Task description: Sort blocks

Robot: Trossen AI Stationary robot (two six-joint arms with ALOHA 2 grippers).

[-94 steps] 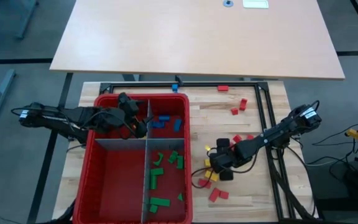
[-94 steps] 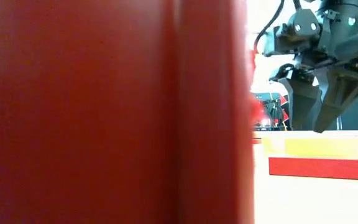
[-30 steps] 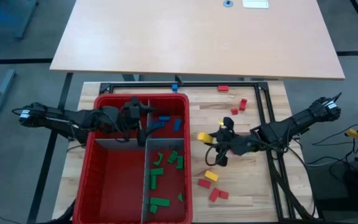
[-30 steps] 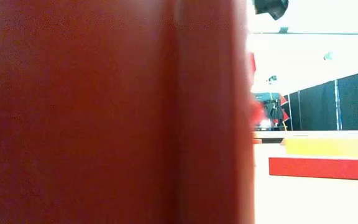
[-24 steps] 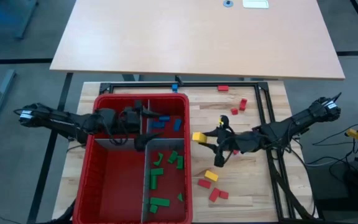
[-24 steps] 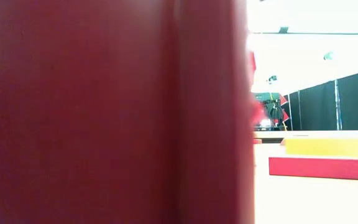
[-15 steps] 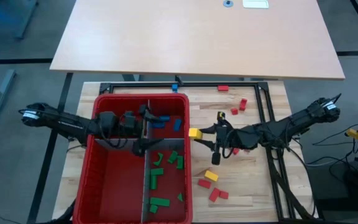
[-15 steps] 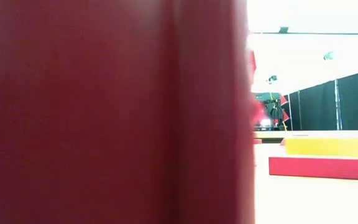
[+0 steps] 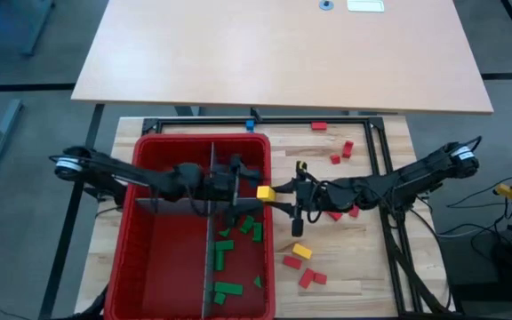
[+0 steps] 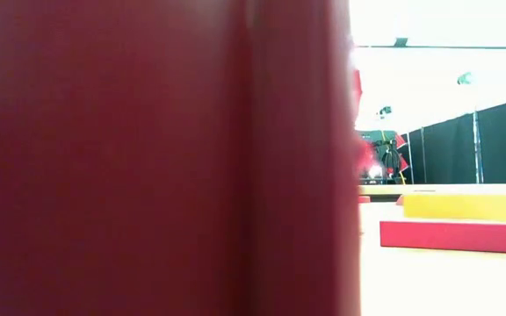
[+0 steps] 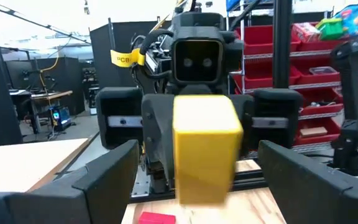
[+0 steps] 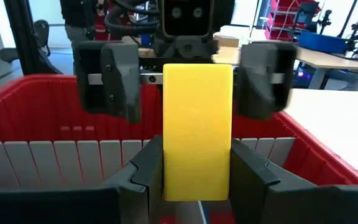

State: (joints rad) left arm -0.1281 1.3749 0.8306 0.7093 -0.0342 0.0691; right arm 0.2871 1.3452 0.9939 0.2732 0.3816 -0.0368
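One yellow block (image 9: 264,191) squeezed in right gripper (image 9: 274,196) at red bin (image 9: 140,258) edge | left gripper (image 9: 238,183) fingers wide apart, facing it

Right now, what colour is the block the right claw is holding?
Yellow. The block shows best in the right wrist view, pinched in the right claw.

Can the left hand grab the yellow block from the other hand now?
Probably yes. The left hand is open and faces the yellow block, which the right hand holds out over the red bin's edge. Nothing sits between them.
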